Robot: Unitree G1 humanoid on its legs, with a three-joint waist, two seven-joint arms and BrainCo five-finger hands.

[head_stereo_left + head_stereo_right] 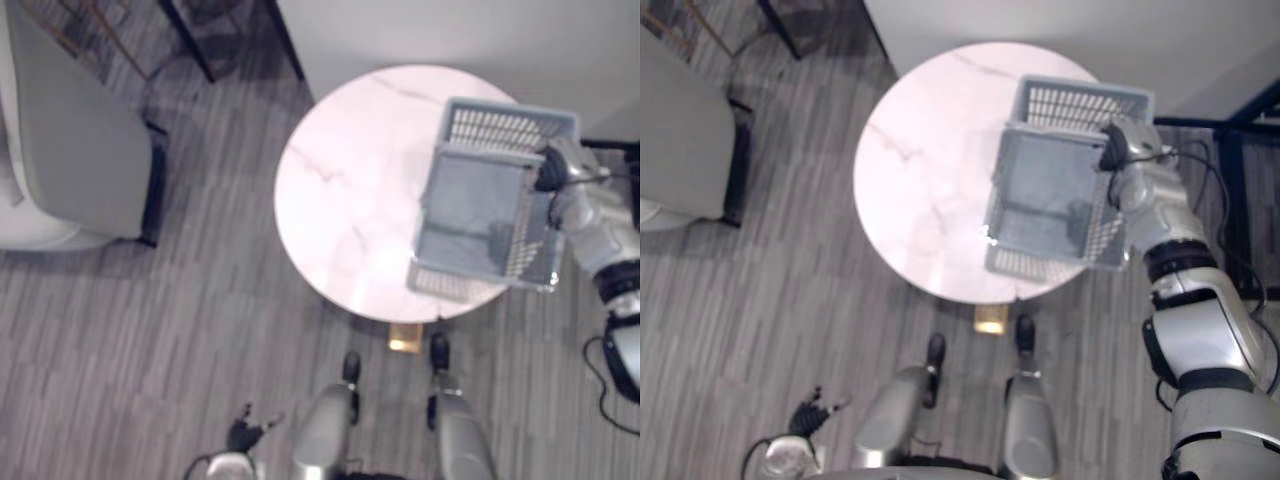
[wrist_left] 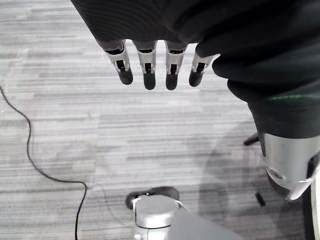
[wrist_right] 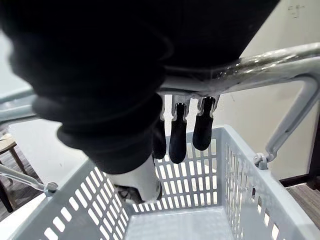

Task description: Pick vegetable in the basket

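The basket (image 1: 500, 128) hides the table's (image 1: 340, 190) right edge.

No lettering, label or number can be read on the basket (image 1: 500, 128) (nor on the round table (image 1: 340, 170)).

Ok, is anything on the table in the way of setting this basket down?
Nothing visible stands in the way. The right hand has its fingers curled round the handle and holds the basket over the right side of the table. The top beside the basket is bare, but the patch beneath it is hidden.
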